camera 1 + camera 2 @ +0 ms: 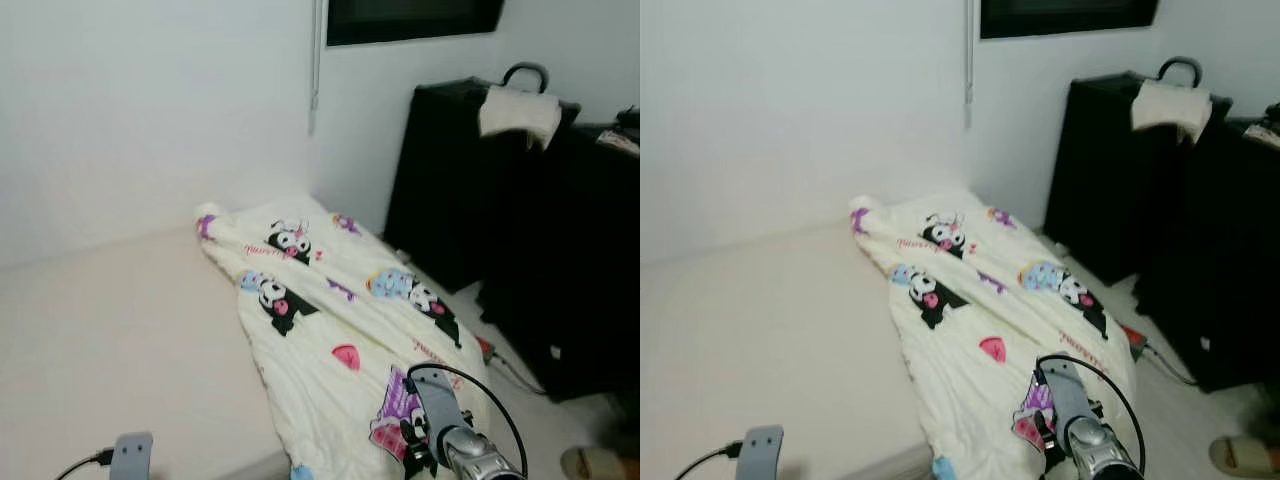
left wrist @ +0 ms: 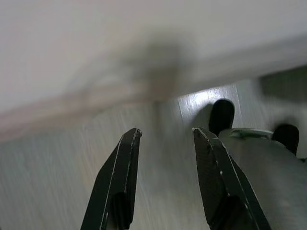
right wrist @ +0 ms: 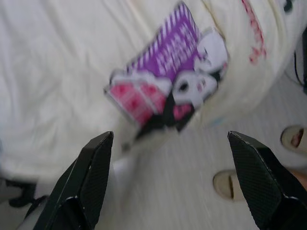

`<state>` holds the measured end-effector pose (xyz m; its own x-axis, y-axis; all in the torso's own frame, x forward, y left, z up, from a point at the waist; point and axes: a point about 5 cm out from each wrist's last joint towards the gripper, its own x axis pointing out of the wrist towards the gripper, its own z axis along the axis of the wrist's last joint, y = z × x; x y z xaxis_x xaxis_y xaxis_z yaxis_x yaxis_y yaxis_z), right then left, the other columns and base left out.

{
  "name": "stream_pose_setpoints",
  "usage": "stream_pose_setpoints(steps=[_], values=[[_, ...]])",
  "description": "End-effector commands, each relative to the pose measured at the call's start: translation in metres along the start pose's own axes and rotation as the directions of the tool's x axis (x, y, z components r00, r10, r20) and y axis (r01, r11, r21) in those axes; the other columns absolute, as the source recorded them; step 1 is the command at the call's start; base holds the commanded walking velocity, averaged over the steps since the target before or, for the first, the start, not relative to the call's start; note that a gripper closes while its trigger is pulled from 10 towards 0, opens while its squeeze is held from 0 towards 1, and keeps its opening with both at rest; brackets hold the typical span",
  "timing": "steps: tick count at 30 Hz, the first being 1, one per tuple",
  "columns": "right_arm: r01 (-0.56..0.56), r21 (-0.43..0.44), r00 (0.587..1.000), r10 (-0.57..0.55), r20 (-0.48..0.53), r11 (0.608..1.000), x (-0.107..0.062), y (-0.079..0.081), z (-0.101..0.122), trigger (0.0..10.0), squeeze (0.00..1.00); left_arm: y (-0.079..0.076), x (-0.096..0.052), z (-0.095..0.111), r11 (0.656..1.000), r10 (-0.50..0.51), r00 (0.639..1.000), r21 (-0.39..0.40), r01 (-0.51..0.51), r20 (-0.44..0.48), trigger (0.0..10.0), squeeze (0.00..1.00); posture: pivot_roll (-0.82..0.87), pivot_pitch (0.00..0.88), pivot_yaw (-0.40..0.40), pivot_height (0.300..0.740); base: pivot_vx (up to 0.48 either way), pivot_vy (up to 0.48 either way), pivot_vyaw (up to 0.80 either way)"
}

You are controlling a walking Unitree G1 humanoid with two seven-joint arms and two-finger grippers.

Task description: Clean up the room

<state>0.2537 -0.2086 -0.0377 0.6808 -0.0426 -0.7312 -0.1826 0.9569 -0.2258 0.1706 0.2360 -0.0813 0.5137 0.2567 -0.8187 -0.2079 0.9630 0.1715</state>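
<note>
A black cabinet (image 1: pixel 470 180) stands against the white wall (image 1: pixel 150 110), a cream towel (image 1: pixel 518 112) draped over its top.

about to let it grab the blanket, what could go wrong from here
The right gripper hangs with jaws wide open over the blanket edge that droops off the bed; pulling there could drag the whole blanket to the floor. A person's slippered feet stand close by, so a swing could hit them. A cable on the floor by the black cabinet could snag.
</note>
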Motion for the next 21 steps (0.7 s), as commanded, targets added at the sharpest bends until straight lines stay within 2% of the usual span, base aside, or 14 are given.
stream_pose_setpoints(steps=[1,2,3,6,12,15,21], values=[[0.009,0.030,1.000,-0.008,-0.026,1.000,0.000,-0.001,-0.004,10.0,0.00,-0.008,0.000,0.005,0.999,-0.034,0.999,0.042,0.033,0.016,10.0,0.00,-0.12,0.000,-0.033,0.740,0.000,0.000,0.00],[0.009,0.030,1.000,-0.008,-0.026,1.000,0.000,-0.001,-0.004,10.0,0.00,-0.008,0.000,0.005,0.999,-0.034,0.999,0.042,0.033,0.016,10.0,0.00,-0.12,0.000,-0.033,0.740,0.000,0.000,0.00],[0.007,0.052,0.999,-0.005,-0.046,0.999,0.000,0.001,-0.008,10.0,0.00,-0.012,0.000,0.008,0.994,-0.058,0.998,0.093,0.055,0.030,10.0,0.00,-0.12,0.000,-0.028,0.740,0.000,0.000,0.00],[0.011,0.060,0.998,-0.007,-0.070,0.998,-0.001,0.001,-0.015,10.0,0.00,-0.012,0.001,0.009,0.992,-0.057,0.998,0.116,0.053,0.032,10.0,0.00,-0.12,0.000,-0.028,0.740,0.000,0.000,0.00],[0.006,0.098,0.994,0.004,-0.107,0.995,-0.003,0.004,-0.026,10.0,0.00,-0.012,0.001,0.013,0.991,-0.064,0.997,0.123,0.059,0.040,10.0,0.00,-0.12,0.000,-0.027,0.740,0.000,0.000,0.00],[0.002,0.144,0.991,0.018,-0.131,0.990,-0.004,0.006,-0.033,10.0,0.00,-0.014,0.001,0.016,0.988,-0.072,0.996,0.138,0.066,0.043,10.0,0.00,-0.12,0.000,-0.030,0.740,0.000,0.000,0.00],[-0.002,0.173,0.989,0.028,-0.147,0.985,-0.005,0.007,-0.038,10.0,0.00,-0.018,0.001,0.017,0.986,-0.089,0.995,0.145,0.082,0.043,10.0,0.00,-0.12,0.000,-0.038,0.740,0.000,-0.446,0.00]])
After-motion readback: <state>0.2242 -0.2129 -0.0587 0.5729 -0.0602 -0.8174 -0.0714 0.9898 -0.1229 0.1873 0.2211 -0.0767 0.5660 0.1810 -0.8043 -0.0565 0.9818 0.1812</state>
